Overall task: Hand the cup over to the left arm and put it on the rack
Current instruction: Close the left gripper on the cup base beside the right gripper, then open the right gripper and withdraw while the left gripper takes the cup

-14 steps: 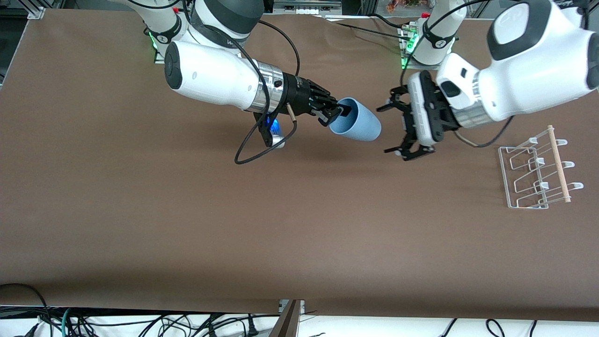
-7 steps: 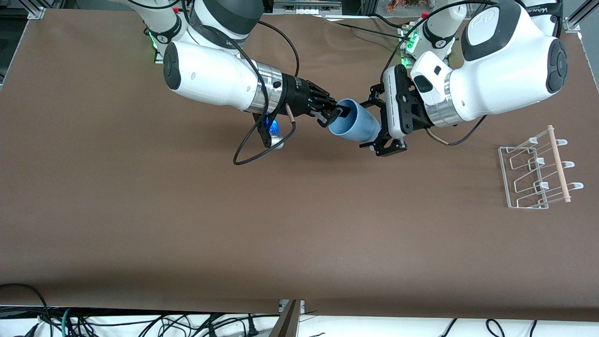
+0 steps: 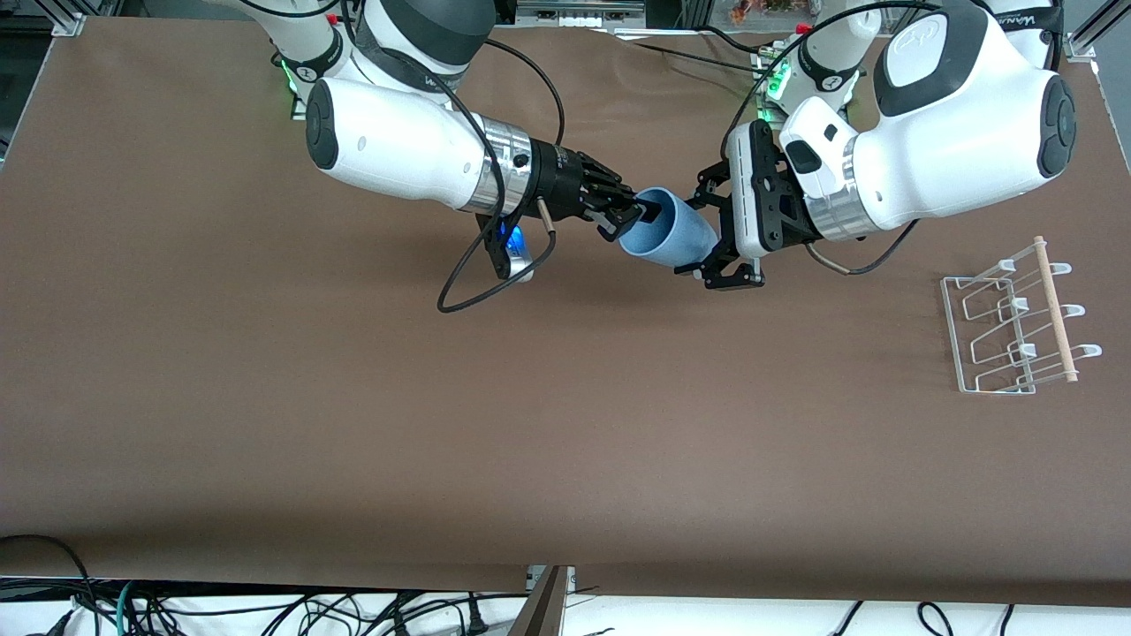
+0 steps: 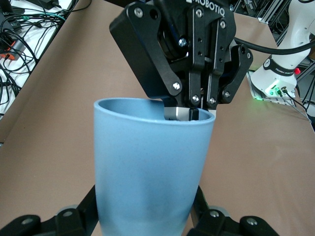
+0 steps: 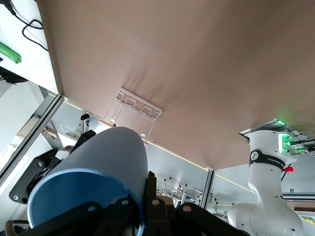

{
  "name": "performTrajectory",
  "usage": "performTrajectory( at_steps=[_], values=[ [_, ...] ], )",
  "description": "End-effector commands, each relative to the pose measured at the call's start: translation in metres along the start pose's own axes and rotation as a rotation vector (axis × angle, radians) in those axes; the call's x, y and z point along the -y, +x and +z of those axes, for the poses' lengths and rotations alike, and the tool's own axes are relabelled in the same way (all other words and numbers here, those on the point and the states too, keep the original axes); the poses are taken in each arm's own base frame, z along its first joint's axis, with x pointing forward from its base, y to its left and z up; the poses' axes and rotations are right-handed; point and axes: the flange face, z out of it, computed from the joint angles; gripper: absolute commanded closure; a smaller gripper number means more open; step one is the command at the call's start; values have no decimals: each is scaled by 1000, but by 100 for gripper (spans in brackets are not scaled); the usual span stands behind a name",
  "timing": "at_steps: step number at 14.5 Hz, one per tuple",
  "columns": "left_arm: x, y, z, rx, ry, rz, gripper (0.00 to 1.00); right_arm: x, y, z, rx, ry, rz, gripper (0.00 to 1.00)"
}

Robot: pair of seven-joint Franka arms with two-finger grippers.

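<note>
The right gripper (image 3: 638, 213) is up over the middle of the brown counter (image 3: 442, 424), toward the robots' edge, and its jaws are clamped on the rim of the cup (image 3: 668, 238), one finger inside the mouth and one outside, as the left wrist view shows plainly. The cup (image 4: 150, 167) is a plain light-blue tumbler with no handle, matte and faintly speckled, tapering from a wide open mouth to a narrower base; it hangs in the air tilted nearly on its side, mouth toward the right arm and base toward the left arm. In the right wrist view the cup (image 5: 96, 169) fills the lower part of the frame, its rim a darker blue ring. The left gripper (image 3: 707, 237) is over the counter at the cup's base end, its black fingers (image 3: 726, 274) spread on either side of the lower body of the cup; the jaws are closed on the base and grip the cup's wall. The rack (image 3: 1016, 322), white wire with looped prongs and a pale wooden dowel across it, stands on the counter at the left arm's end, well apart from the cup and nearer the front camera than both grippers.
</note>
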Motion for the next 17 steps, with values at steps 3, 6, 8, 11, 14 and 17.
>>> performTrajectory(
  at_steps=[3,6,8,11,14,17],
  values=[
    [0,1,-6,-34,-23,16,88,9,0,-10,14,27,9,1],
    [-3,3,-9,-27,-34,5,92,14,10,-29,8,37,14,1],
    [-9,-4,-15,10,-75,-41,92,18,22,-56,1,35,24,1],
    [-13,-27,-30,161,-82,-160,92,17,37,-105,-33,-22,9,1],
    [-29,-42,-51,408,-24,-316,94,3,53,-157,-144,-141,-45,1],
    [-35,-58,-74,663,65,-401,94,-8,87,-214,-185,-201,-130,1]
  ],
)
